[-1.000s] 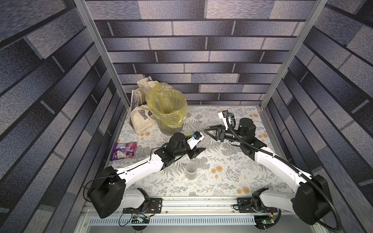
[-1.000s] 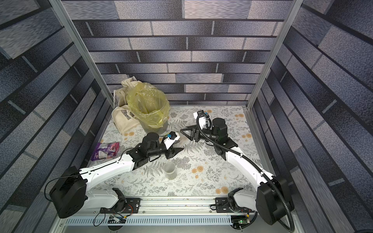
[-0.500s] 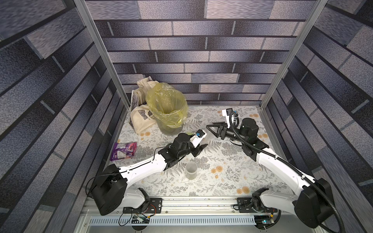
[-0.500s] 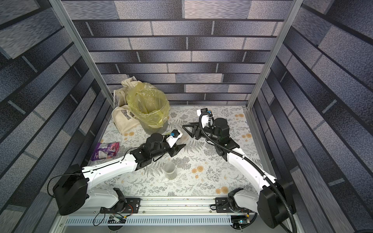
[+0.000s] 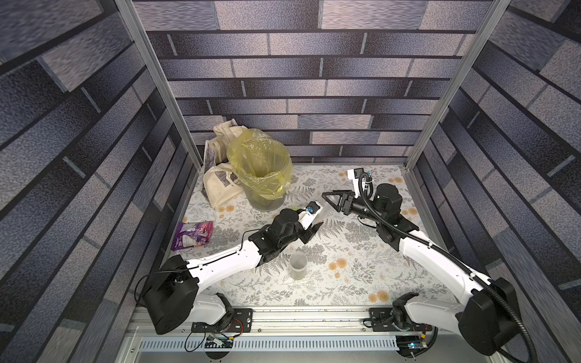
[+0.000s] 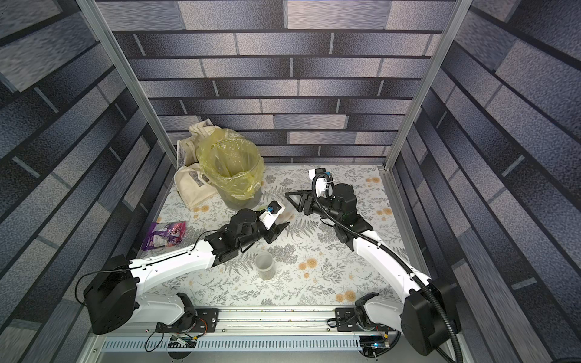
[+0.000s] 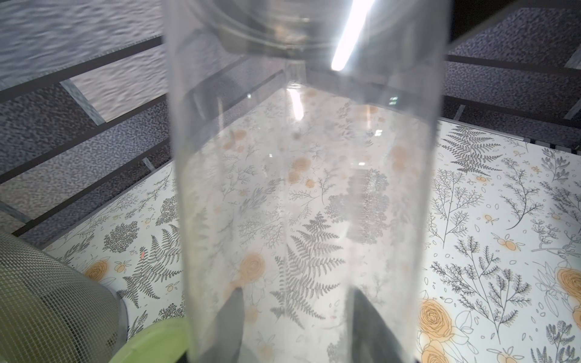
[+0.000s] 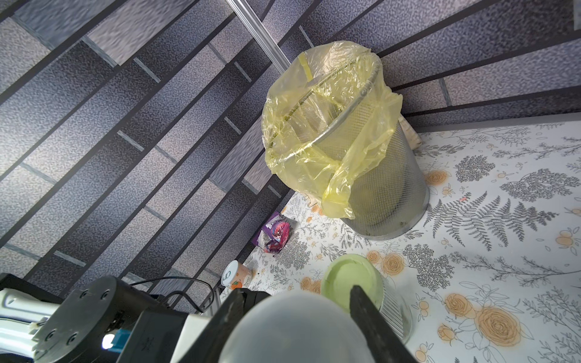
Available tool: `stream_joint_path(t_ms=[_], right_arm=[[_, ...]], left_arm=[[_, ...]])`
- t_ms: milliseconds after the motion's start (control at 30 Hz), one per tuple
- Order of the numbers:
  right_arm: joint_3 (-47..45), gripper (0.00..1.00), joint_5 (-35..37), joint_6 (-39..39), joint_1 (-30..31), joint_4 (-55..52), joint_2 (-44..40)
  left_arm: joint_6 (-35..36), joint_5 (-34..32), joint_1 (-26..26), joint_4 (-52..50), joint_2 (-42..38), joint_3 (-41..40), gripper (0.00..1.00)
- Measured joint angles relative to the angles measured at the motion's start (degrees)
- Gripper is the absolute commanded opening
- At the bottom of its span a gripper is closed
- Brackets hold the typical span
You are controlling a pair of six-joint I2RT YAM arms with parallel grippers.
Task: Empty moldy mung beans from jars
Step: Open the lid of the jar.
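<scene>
A floral-patterned tabletop [image 5: 345, 283] sits inside grey brick-patterned walls, with two white-and-black robot arms reaching in.

No writing can be read. A crinkled purple foil packet [image 5: 193, 234] near the table's left edge carries print too small to make out. A cream cloth tote bag [image 5: 220, 188] with printed pictures slumps behind the grey mesh bin [image 8: 393, 188], which is lined with a yellow plastic bag [image 5: 257, 157].

Only the right wrist view shows a small metal pull-tab tin can [image 8: 235, 276] with an orange fruit picture. It stands near the table's left edge, and the left arm covers it in both top views.

The left gripper [image 5: 314, 221] is clamped on the base end of a tall slim clear jar [image 7: 301, 204], held above mid-table and stretching away from the claw. The left wrist view looks straight through the jar's hazy wall to the fern pattern below. Whether mung beans remain inside cannot be told.

The right gripper [image 5: 330, 202] meets it from the opposite side. In the right wrist view its two dark fingers [image 8: 364, 308] are closed on the jar's round translucent far end.

A wider clear ribbed jar with a lime-green round lid [image 8: 352, 279] stands upright just beside the bin, below and behind both claws. A short clear open jar [image 5: 298, 265] stands alone nearer the front rail, apart from both grippers.
</scene>
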Motion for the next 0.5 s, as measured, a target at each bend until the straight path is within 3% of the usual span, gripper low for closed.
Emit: stream_joint_path(t_ms=[100,333,500], right_arm=[[0.2,0.35,0.0,0.4,0.0,0.0,0.0],[1.3,0.39,-2.1,1.7,0.0,-0.2,0.7],[1.3,0.39,-3.5,3.6,-0.1,2.2,2.1]], left_arm=[[-0.1,1.1,0.3,0.2,0.0,0.0,0.49],[0.0,10.9,4.4,2.2,-0.9,-1.2,0.49],[-0.7,12.6,5.4,2.2,-1.2,-1.6,0.49]])
